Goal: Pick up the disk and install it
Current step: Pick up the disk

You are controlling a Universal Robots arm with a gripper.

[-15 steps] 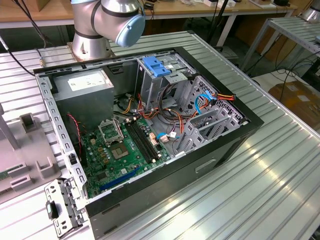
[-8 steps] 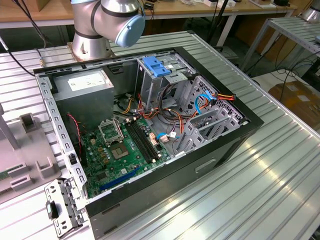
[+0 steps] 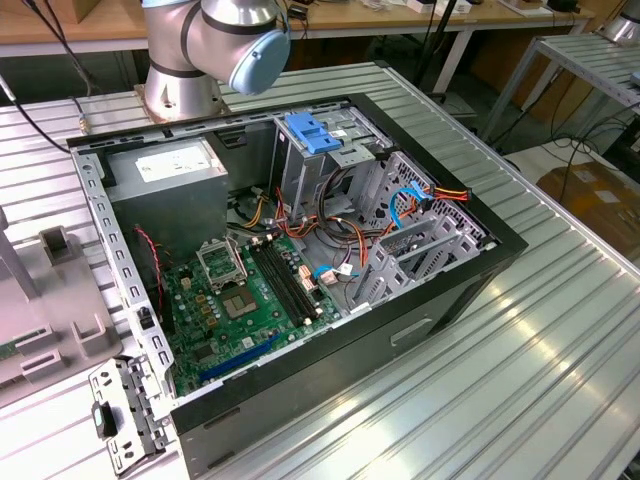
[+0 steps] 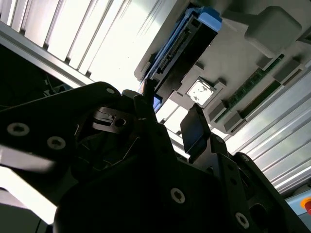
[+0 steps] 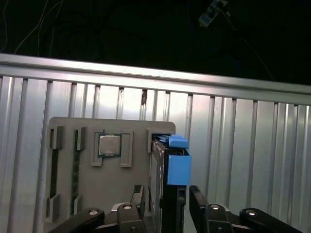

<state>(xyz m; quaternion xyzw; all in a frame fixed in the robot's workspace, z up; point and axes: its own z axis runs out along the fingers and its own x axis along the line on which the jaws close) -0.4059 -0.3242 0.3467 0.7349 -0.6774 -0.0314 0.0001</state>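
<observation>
The disk (image 5: 179, 170) stands on edge in a slot of a grey tray (image 5: 112, 194), its bright blue carrier end toward the camera in the first wrist view. In the second wrist view the disk (image 4: 187, 48) shows its dark edge and blue corner. My gripper (image 5: 167, 196) is open, with one black finger on each side of the disk's near end. A narrow gap shows at one finger (image 5: 138, 194), while the other finger (image 5: 197, 196) sits close to the carrier. The gripper (image 4: 170, 109) reaches just up to the disk's end.
The tray also holds a processor chip (image 5: 109, 144) and memory sticks (image 5: 75, 165), and lies on a ribbed aluminium table (image 5: 233, 145). In the exterior view an open computer case (image 3: 300, 250) has a drive cage (image 3: 330, 170) with a blue latch (image 3: 313, 133) and a power supply (image 3: 165, 175).
</observation>
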